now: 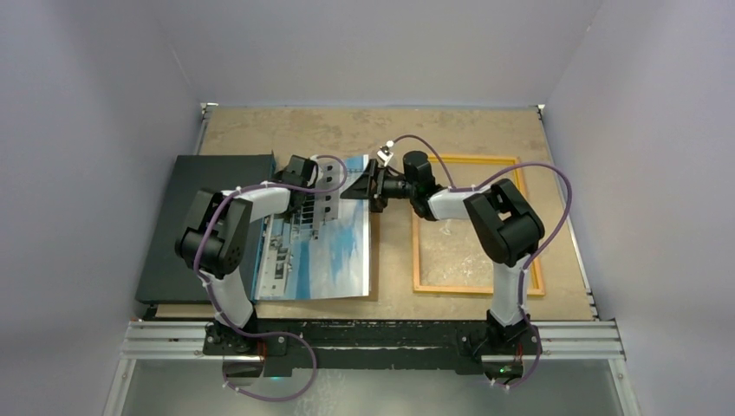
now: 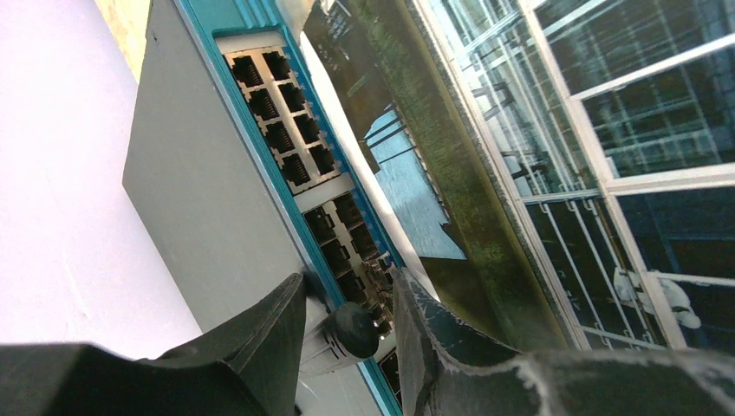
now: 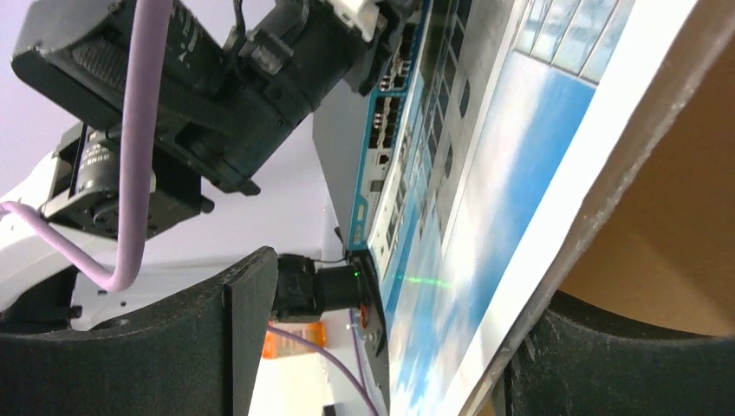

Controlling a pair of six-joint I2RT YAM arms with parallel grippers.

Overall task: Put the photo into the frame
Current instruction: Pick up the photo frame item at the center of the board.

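Wide right pincer [image 3: 390,316] straddled the photo [image 1: 329,251] edge, unclamped; left pincer [image 2: 347,290] stood narrower, photo edge outside its gap.

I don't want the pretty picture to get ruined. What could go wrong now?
1. The right hand straddles the photo's edge with the brown backing board right behind it, so it might pinch both and drag the board along.
2. The left hand is at the opposite edge, close by; the two hands could bump.
3. Lifted by one edge, the big thin photo may sag or crease before reaching the yellow frame.
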